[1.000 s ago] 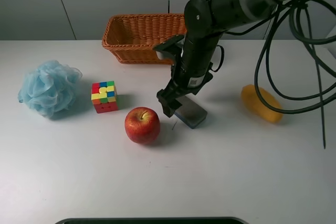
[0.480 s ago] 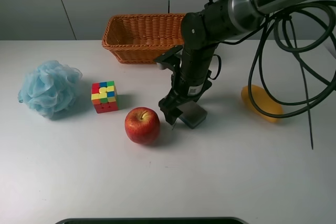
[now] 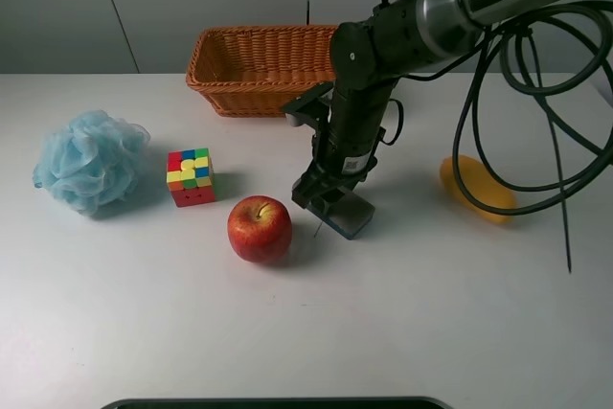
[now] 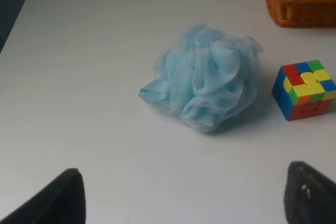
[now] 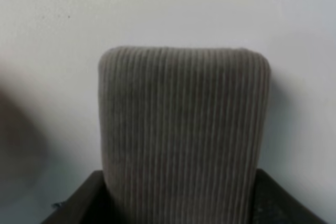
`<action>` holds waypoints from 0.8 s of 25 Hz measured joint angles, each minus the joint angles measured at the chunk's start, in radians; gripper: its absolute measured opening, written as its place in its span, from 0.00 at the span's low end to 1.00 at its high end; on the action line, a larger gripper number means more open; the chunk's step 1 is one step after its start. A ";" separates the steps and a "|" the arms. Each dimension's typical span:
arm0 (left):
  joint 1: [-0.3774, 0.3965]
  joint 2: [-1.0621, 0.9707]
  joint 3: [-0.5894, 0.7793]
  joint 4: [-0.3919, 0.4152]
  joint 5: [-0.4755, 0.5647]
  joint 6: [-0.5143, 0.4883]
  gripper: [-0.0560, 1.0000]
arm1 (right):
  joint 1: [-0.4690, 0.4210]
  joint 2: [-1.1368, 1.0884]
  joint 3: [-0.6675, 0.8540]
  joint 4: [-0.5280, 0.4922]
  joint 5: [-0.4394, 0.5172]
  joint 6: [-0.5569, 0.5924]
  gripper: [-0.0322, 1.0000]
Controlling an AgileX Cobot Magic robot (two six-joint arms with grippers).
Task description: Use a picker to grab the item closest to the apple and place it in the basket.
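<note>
A red apple (image 3: 259,228) lies on the white table. Just right of it lies a grey ribbed block (image 3: 350,216), which fills the right wrist view (image 5: 184,129). My right gripper (image 3: 324,200) is down over the block's near end, closed on it, with one finger (image 5: 79,200) on each side of it (image 5: 178,203). The fingers press the block. The block rests on the table. The wicker basket (image 3: 230,93) stands at the back. My left gripper (image 4: 184,203) is open and empty, its arm outside the exterior view.
A colourful puzzle cube (image 3: 190,176) sits left of the apple, also in the left wrist view (image 4: 305,88). A blue bath pouf (image 3: 88,160) lies at the far left (image 4: 207,90). A yellow oval object (image 3: 476,189) lies to the right. Black cables hang at the right.
My right gripper has lowered and shifted slightly, bringing its fingers down around the grey block. The block, apple and other objects have not moved.
</note>
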 joint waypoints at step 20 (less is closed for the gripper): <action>0.000 0.000 0.000 0.000 0.000 0.000 0.74 | 0.000 0.001 -0.539 -0.037 0.432 0.038 0.42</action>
